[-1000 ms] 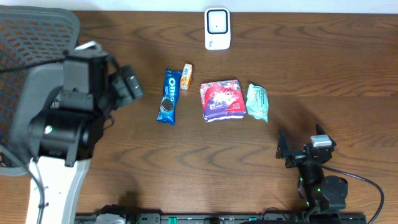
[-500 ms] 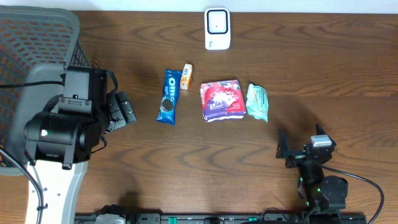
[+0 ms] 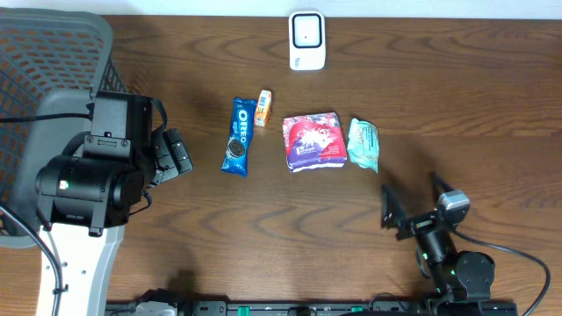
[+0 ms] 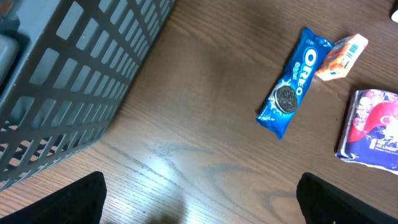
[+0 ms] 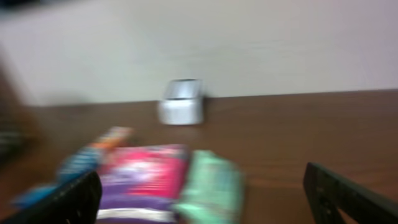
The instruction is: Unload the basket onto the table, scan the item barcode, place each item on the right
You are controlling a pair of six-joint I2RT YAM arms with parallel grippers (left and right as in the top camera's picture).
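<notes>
As I hover over the table (image 3: 263,246), grey basket (image 3: 44,53) beside my wide-open, empty left gripper (image 3: 174,154), right gripper (image 3: 413,204) equally wide near the front edge, Oreo, red pack (image 3: 313,140), green pack (image 3: 363,144) in a row, scanner (image 3: 307,39) behind them, orange box (image 3: 262,107) beside Oreo.

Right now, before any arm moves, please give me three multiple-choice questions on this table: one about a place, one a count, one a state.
1. Where is the white scanner, relative to the row of items? A. left of it. B. beyond it, on the far side. C. before it, on the near side.
2. How many items lie in the row? A. two. B. four. C. six.
3. How are the left gripper and right gripper? A. both open, empty. B. both shut. C. one shut on an item.
Answers: B, it stands alone past the row; B, Oreo pack, orange box, pink packet, green packet; A, fingers spread, nothing between them.
</notes>
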